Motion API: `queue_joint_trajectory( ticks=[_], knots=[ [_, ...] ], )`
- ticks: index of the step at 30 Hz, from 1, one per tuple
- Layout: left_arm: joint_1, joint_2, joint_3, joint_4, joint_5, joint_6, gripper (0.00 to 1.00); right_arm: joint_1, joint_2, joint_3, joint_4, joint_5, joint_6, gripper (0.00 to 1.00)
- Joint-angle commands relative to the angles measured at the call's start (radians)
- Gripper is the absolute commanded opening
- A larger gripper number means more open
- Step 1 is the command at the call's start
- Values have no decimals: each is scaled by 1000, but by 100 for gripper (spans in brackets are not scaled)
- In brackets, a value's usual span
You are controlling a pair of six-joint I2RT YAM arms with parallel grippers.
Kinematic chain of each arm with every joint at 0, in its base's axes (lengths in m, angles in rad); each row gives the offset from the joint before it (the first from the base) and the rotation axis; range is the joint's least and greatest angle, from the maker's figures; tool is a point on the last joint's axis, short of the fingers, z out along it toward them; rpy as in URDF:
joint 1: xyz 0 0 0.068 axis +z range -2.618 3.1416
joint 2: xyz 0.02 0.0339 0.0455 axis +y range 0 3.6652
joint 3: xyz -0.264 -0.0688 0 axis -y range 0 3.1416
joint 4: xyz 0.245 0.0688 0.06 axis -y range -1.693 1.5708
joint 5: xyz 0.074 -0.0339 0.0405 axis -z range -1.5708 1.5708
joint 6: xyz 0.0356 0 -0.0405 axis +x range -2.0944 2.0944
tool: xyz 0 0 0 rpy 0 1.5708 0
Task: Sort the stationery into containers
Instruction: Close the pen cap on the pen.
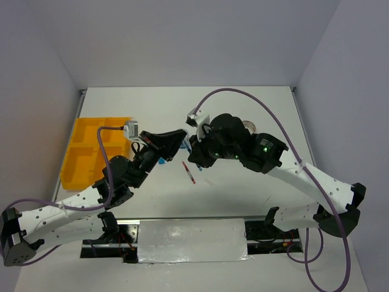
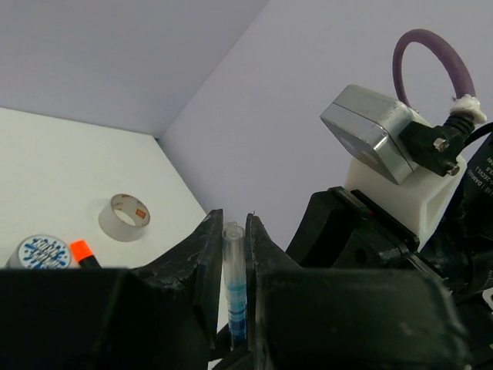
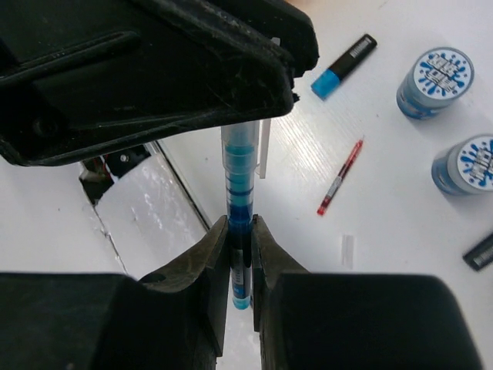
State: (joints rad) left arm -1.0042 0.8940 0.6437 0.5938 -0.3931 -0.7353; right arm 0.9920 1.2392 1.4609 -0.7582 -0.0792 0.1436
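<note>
Blue pen [image 3: 237, 166] tight in both hands [image 2: 233, 231] [image 3: 239, 231]

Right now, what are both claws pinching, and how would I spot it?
On the table, find where the two arms meet. Between the left gripper and right gripper is the blue pen, held off the surface: thin, clear-barrelled, blue inside, unlike the red pen lying flat.

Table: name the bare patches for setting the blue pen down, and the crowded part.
Bare: the far strip of the table, right of the yellow tray; also the strip between the red pen and the near edge. Crowded: the middle, where left gripper and right gripper clamp the blue pen.
</note>
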Motion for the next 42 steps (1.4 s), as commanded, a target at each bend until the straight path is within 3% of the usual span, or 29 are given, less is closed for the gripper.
queue_joint_trajectory(
  ticks=[1,7,11,12,15,20,22,23,24,27,33,42],
  knots=[
    [-91,30,-55,-532,199,13,0,5,-93,-24,913,-20,7,0],
    [-86,-20,163,-758,56,102,1,146,-170,-249,867,42,-21,0],
    [-86,-27,257,-802,-10,134,28,180,-219,-365,889,78,28,0],
    [-86,-23,287,-808,-15,143,40,181,-224,-378,890,110,34,0],
    [-88,-14,332,-822,-18,158,47,181,-234,-407,882,128,45,0],
    [-86,-26,369,-827,-36,169,47,183,-244,-419,875,124,63,0],
    [-86,-40,376,-825,-33,177,52,181,-242,-431,873,134,68,0],
    [-86,-44,385,-828,-32,181,57,181,-242,-438,872,139,73,0],
    [-86,-55,390,-836,-30,188,72,183,-242,-442,872,144,74,0],
    [-86,-75,402,-854,-26,200,83,183,-238,-464,870,154,83,0],
    [-86,-133,416,-878,-70,208,89,185,-230,-468,864,167,88,0],
    [-88,-164,450,-827,-85,243,86,195,-189,-456,823,159,96,0]
  ],
)
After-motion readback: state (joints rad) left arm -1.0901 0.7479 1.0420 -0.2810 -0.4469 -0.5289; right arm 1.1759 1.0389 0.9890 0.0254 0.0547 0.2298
